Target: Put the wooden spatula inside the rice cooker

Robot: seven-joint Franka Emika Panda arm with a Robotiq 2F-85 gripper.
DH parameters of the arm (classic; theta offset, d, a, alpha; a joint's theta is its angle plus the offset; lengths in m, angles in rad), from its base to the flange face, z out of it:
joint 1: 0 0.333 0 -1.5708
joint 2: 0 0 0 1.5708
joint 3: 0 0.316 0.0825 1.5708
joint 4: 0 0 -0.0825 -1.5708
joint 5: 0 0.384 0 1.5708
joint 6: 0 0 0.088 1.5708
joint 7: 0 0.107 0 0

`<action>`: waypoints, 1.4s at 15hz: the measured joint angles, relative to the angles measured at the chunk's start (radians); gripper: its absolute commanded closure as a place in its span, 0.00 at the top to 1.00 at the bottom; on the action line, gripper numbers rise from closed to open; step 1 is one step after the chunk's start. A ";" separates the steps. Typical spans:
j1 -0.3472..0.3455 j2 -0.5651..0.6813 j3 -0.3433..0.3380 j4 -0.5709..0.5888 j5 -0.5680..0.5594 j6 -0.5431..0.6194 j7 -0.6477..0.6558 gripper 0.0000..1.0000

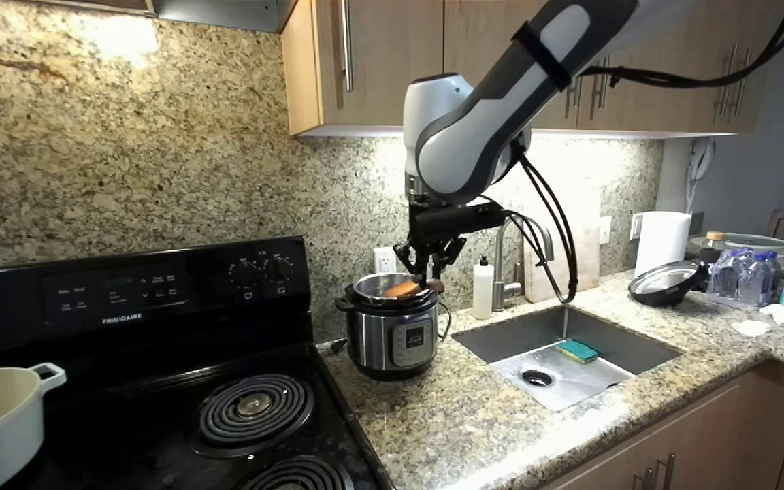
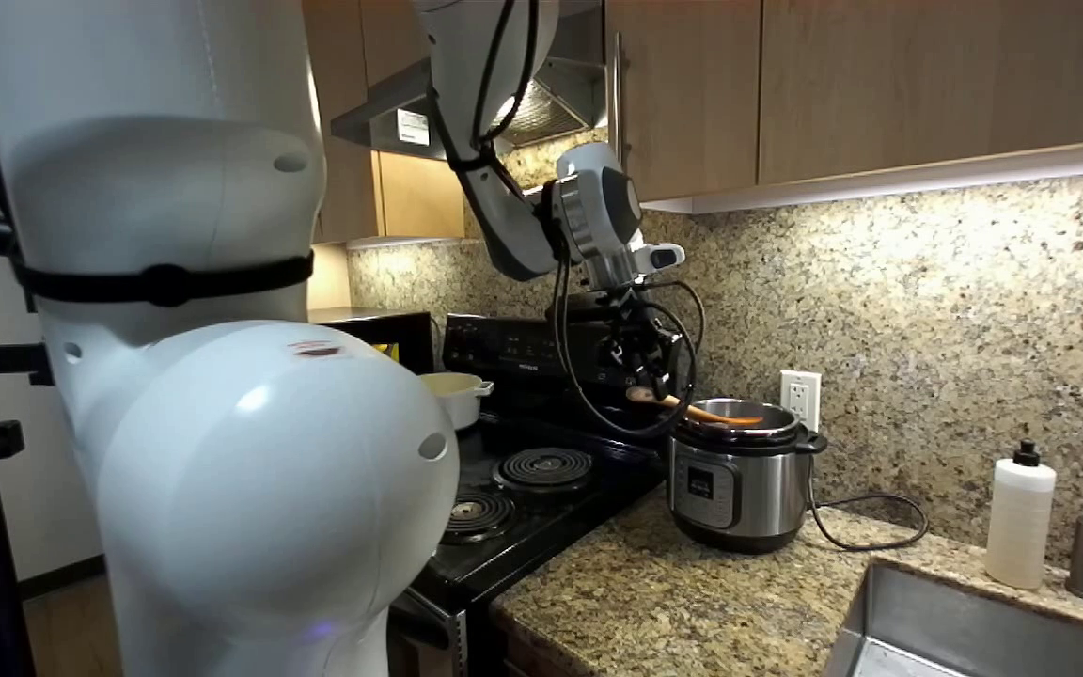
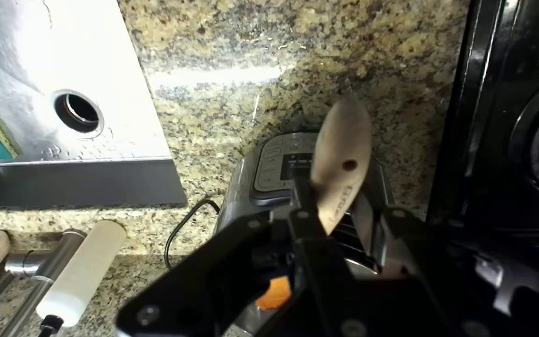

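Observation:
The rice cooker (image 1: pixel 373 340) stands on the counter beside the stove, without a lid, in both exterior views; it also shows in the wrist view (image 3: pixel 241 189). My gripper (image 2: pixel 660 385) is just above the cooker's rim. Its fingers (image 3: pixel 332 194) are shut around the handle of the wooden spatula (image 3: pixel 344 145). The spatula (image 2: pixel 739 419) is tilted, with its orange head lower, at the cooker's open mouth. The head also shows in an exterior view (image 1: pixel 402 289). The handle end sticks out past the rim. Whether the spatula touches the rim cannot be told.
The stove (image 1: pixel 249 408) with coil burners adjoins the cooker; a white pot (image 1: pixel 4 422) stands on it. On the cooker's other side are a soap bottle (image 1: pixel 482 289), a faucet (image 1: pixel 499 265) and the sink (image 1: pixel 514 340) with a sponge (image 1: pixel 577 350). A power cord (image 2: pixel 866 545) lies beside the cooker, on its sink side.

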 measured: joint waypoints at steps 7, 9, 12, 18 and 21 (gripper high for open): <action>0.052 0.072 -0.076 0.065 -0.010 0.000 0.000 0.10; 0.064 0.089 -0.091 0.076 -0.010 0.000 0.000 0.10; 0.083 0.113 -0.112 0.093 -0.010 0.000 0.000 0.10; 0.104 0.137 -0.141 0.118 -0.010 0.000 0.000 0.10; 0.112 0.142 -0.152 0.125 -0.010 0.000 0.000 0.10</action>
